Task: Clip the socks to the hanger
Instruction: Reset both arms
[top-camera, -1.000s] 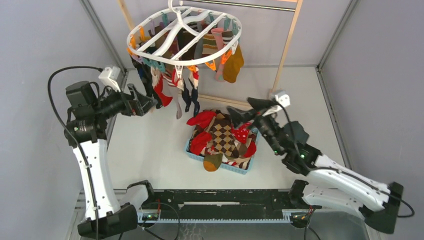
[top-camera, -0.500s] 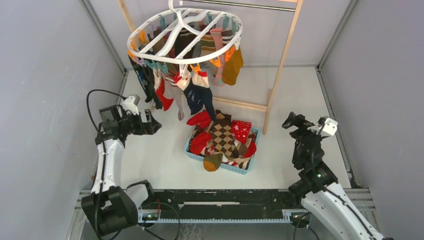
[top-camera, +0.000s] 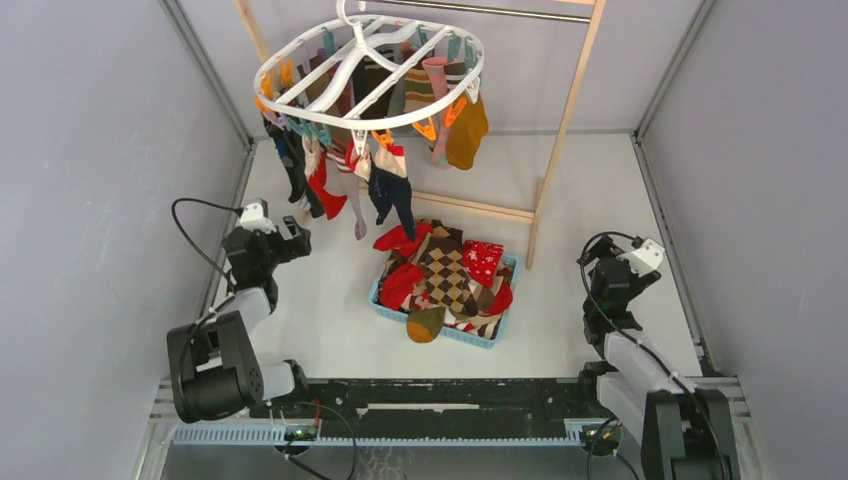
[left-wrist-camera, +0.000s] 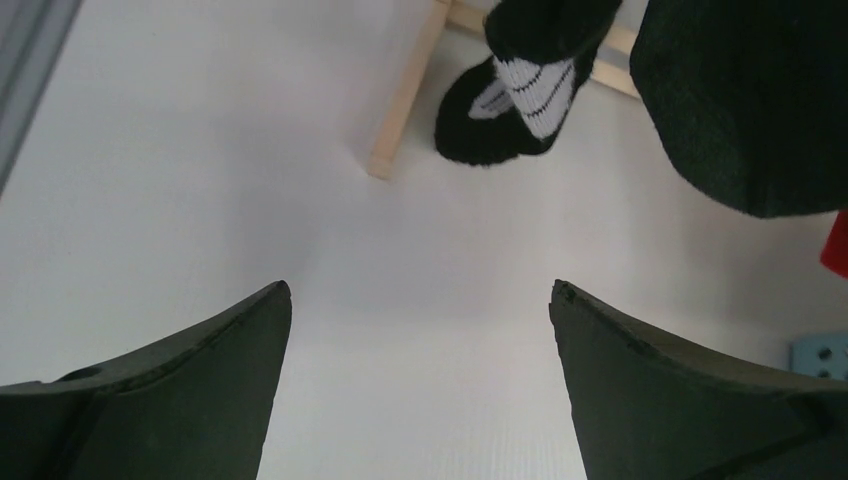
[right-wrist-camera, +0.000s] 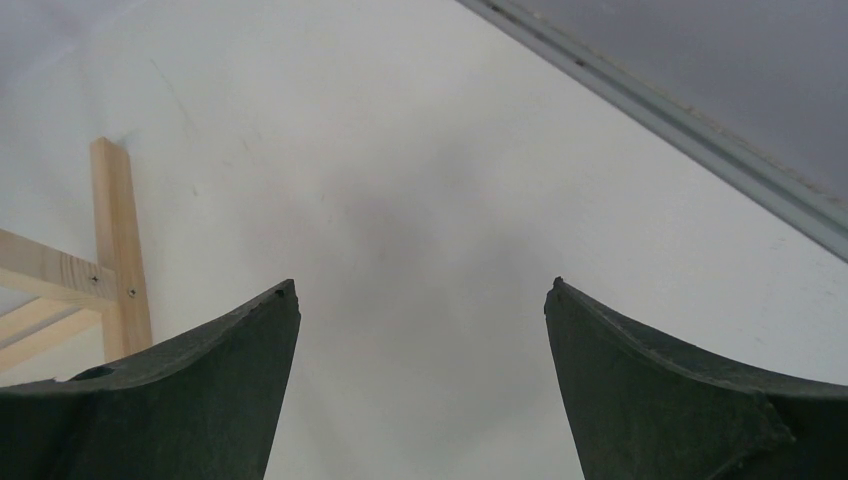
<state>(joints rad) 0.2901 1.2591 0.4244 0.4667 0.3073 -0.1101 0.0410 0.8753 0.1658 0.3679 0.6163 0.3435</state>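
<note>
The white oval hanger (top-camera: 368, 65) hangs at the top centre with several socks clipped to its teal and orange clips: red, navy (top-camera: 392, 192), mustard (top-camera: 466, 128), striped, dark ones. More socks, red and brown-cream argyle (top-camera: 447, 272), lie piled in a blue basket (top-camera: 478, 338) on the table. My left gripper (top-camera: 292, 237) is open and empty, low at the left, folded back. My right gripper (top-camera: 592, 258) is open and empty, low at the right. The left wrist view shows open jaws (left-wrist-camera: 420, 290) over bare table, with a dark sock with white stripes (left-wrist-camera: 528, 70) hanging ahead.
A light wooden frame pole (top-camera: 565, 115) stands right of the hanger, with its foot bar (top-camera: 470, 206) on the table behind the basket. Its foot shows in the right wrist view (right-wrist-camera: 118, 240). Grey walls close both sides.
Both arms have drawn back from the hanger and basket and folded down toward their bases. The hanger's socks are still swinging.
</note>
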